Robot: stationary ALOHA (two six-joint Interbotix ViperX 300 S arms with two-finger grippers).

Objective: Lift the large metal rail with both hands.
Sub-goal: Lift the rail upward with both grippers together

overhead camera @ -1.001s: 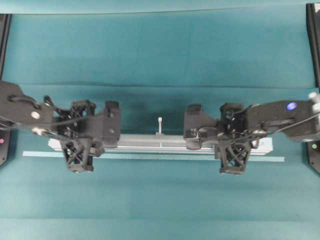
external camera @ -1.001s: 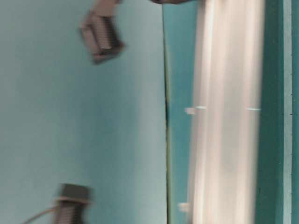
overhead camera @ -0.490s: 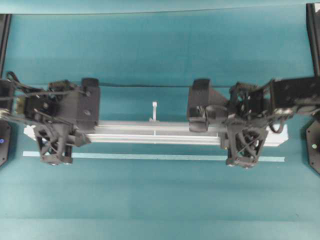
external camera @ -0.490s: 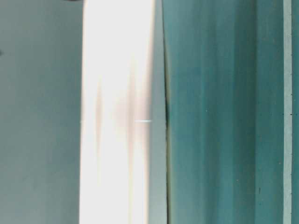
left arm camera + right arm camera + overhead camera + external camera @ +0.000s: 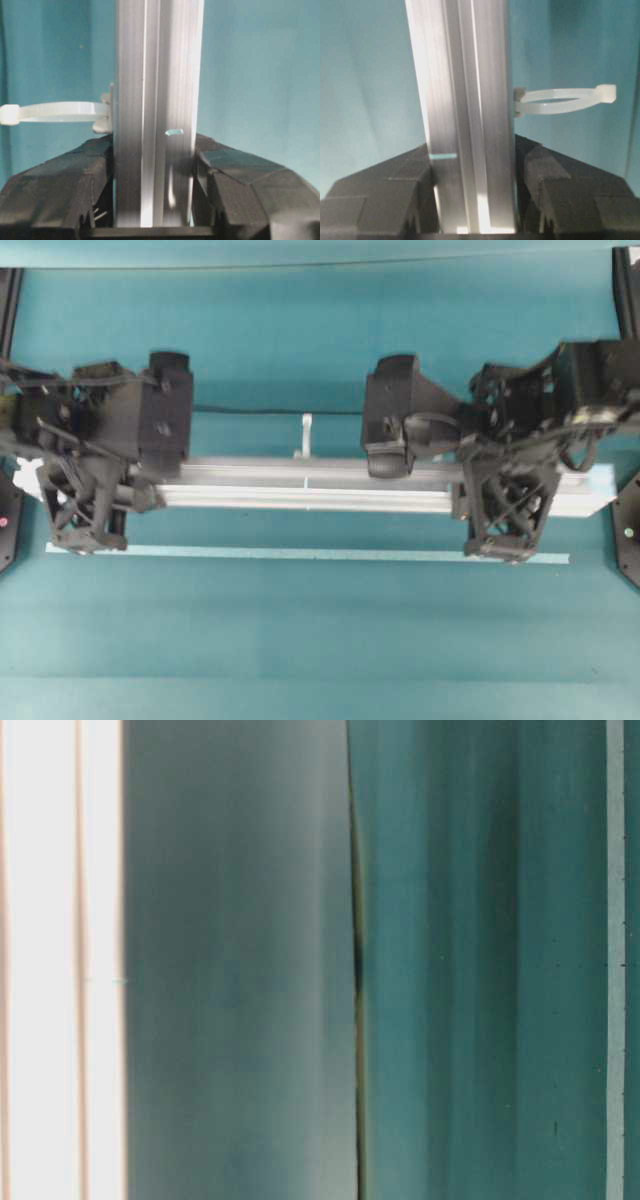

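Observation:
The large metal rail [image 5: 300, 485], a long grooved silver bar, hangs level above the teal cloth, held at both ends. My left gripper [image 5: 98, 490] is shut on it near its left end and my right gripper [image 5: 510, 485] near its right end. In the left wrist view the rail [image 5: 157, 100] runs up between the black fingers [image 5: 75, 170], which press on both its sides. The right wrist view shows the same grip on the rail [image 5: 465, 75], with the right gripper [image 5: 472, 165] closed against it. In the table-level view the rail [image 5: 60, 960] is a bright blur at the left.
A thin pale tape strip [image 5: 300, 553] lies on the cloth just in front of the rail and also shows as the tape strip [image 5: 614, 960]. White zip-tie tails [image 5: 306, 435] [image 5: 55, 112] [image 5: 560, 102] stick out from the rail's far side. Black frame posts [image 5: 8, 300] stand at the table's side edges.
Both grippers have risen with the rail: from overhead it has drawn away from the tape strip and looks bigger, and in the table-level view it has swept from right to left.

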